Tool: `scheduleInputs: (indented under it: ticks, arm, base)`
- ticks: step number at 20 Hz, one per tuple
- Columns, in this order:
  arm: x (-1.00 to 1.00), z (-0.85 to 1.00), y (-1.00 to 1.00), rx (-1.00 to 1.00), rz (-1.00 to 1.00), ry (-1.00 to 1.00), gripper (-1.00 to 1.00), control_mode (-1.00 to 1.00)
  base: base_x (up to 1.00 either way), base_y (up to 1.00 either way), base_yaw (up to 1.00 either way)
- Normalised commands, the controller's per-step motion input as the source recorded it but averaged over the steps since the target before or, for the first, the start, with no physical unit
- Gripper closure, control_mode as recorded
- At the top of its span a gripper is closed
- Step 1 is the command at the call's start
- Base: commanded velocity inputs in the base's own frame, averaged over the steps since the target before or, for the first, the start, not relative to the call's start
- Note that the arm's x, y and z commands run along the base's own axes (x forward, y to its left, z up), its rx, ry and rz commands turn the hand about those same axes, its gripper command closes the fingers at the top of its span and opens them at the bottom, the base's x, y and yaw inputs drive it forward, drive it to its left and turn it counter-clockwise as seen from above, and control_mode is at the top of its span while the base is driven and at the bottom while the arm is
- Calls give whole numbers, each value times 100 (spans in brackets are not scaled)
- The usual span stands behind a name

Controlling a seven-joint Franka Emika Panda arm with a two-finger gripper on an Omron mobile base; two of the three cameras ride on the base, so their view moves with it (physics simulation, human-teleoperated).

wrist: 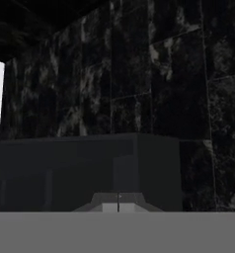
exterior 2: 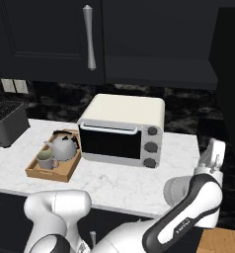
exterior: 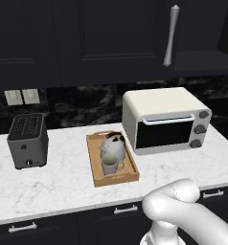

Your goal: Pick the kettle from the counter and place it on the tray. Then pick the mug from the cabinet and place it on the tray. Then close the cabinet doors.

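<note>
One tray [exterior: 97,178], light-brown wood with raised rim, lies on the counter [exterior: 63,177] just left of one toaster oven [exterior: 164,119]; inside it stand one silver-grey kettle [exterior: 113,146] and one pale mug [exterior: 109,166]; gripper [wrist: 118,206] fingers are pressed together, empty.

Black marble backsplash [exterior: 87,103], dark drawers [exterior: 63,225]

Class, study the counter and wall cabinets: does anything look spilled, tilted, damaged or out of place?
Nothing stands out. The squat silver-grey kettle and pale greenish-beige mug stand upright inside the shallow wooden tray. The grey toaster and white toaster oven sit square on the white marble counter. No spills show.
</note>
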Motion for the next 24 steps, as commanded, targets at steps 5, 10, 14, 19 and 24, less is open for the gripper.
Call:
scheduleInputs:
  ticks: [5,10,14,19,24]
  arm:
    - [0,0,-4,0,0,0,100,-100]
    - [0,4,-9,4,0,-19,100,-100]
    - [5,26,-15,13,0,-28,100,-100]
    - [11,15,-4,3,4,-35,100,-100]
    - [0,18,-15,0,4,-28,100,-100]
  base:
    - [0,0,0]
    - [0,0,0]
    - [0,0,0]
    - [0,0,0]
    - [0,0,0]
